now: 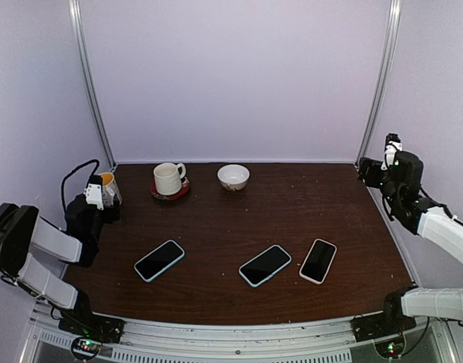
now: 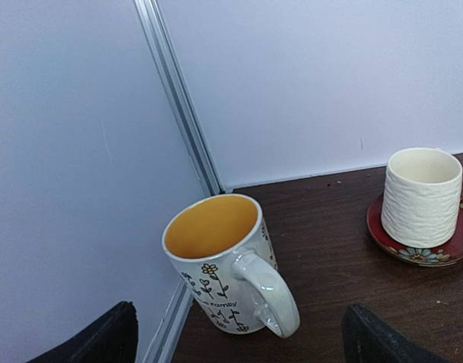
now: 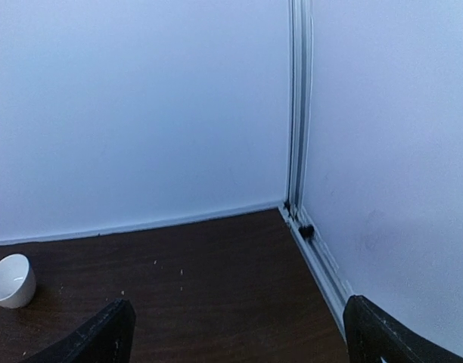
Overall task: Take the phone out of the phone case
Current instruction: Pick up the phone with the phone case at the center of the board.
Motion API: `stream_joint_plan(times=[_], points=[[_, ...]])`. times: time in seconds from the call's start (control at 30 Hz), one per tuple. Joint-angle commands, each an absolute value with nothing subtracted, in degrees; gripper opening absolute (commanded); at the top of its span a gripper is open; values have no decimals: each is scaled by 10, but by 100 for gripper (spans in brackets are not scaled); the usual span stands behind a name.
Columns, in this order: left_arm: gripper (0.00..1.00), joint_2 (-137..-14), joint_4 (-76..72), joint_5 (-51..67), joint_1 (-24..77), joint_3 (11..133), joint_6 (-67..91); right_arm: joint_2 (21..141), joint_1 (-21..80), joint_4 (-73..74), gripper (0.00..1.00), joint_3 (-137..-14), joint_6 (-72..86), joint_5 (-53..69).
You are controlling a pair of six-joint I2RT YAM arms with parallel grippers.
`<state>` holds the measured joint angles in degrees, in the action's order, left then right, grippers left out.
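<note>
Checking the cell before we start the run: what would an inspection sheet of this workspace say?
Surface: dark brown wooden table, scattered pale specks.
Job's things: left black phone in light-blue case, middle black phone in light-blue case, right black phone in pale pink case; all flat, apart.
Clutter: yellow-lined floral mug, white ribbed cup on red saucer, small white bowl.
Grippers: left gripper open near the floral mug; right gripper open at the far right corner; both empty.
Cables: black cable looped above left arm.
Surroundings: pale walls, aluminium posts.

Dark table (image 1: 292,204) carries three phones (image 1: 159,260), floral mug (image 2: 216,257), red saucer (image 2: 421,253) and white bowl (image 1: 233,177)
</note>
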<state>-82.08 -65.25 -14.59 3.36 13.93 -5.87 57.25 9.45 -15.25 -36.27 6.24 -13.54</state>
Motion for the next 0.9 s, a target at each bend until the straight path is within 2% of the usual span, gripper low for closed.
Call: stream_joint_plan(times=[0.0,0.1,0.27,0.57,0.87], points=[[98,-824,-668,-151,29,148,-52,595,108,168,100,-449,189,-145],[98,-824,-668,-151,29,149,-52,620,112,290,100,-488,256,-141],[97,-824,-668,-151,28,149,-52,654,140,391,100,-495,374,-88],[98,-824,-668,-151,29,148,-52,720,279,423,100,-478,504,-24],[98,-824,-668,-151,28,149,-53,798,349,430,100,-500,569,-5]])
